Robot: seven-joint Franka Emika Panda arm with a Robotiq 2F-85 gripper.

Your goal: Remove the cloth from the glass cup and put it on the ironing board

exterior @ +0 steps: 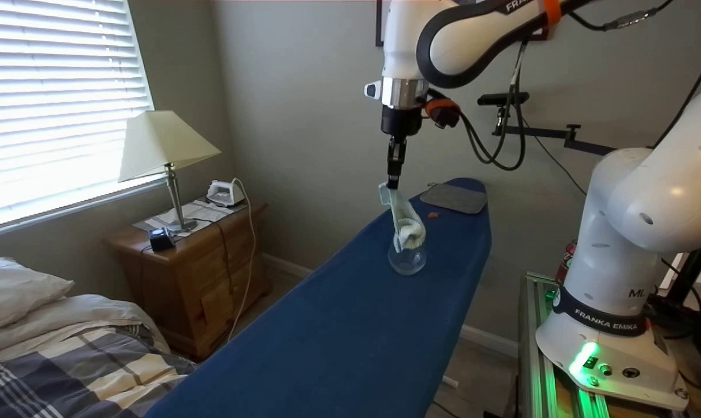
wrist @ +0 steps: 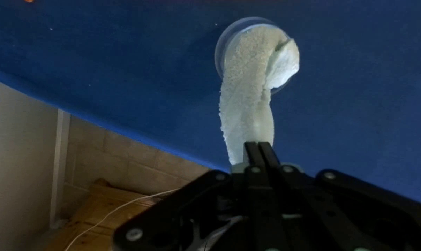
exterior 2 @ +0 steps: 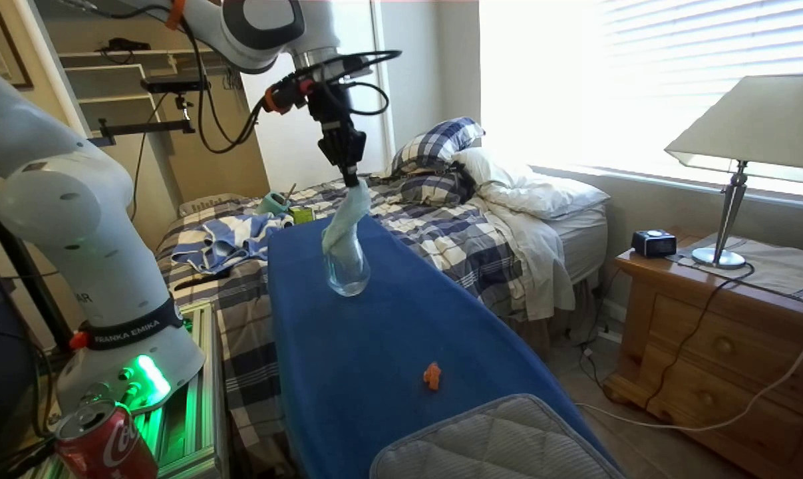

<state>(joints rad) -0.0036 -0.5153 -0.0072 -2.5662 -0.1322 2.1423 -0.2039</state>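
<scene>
The pale, whitish cloth point(exterior: 407, 223) stretches up from the mouth of the clear glass cup point(exterior: 407, 264). The cup stands upright on the blue ironing board point(exterior: 327, 337). My gripper point(exterior: 392, 184) is above the cup, shut on the cloth's upper end. In an exterior view, the cloth point(exterior 2: 348, 216) looks twisted, its lower part at the glass cup point(exterior 2: 349, 278) and its top at my gripper point(exterior 2: 352, 181). In the wrist view, the cloth point(wrist: 245, 104) runs from the closed fingertips point(wrist: 258, 143) to the cup and covers most of its opening; the cup's rim point(wrist: 220, 52) shows beside it.
A grey quilted pad point(exterior: 455, 198) and a small orange object point(exterior 2: 432, 376) lie on the board. A nightstand point(exterior: 211, 284) with a lamp point(exterior: 164, 145) and an iron point(exterior: 225, 193) stands beside it. A bed point(exterior 2: 454, 266) and a red can point(exterior 2: 105, 442) are also near.
</scene>
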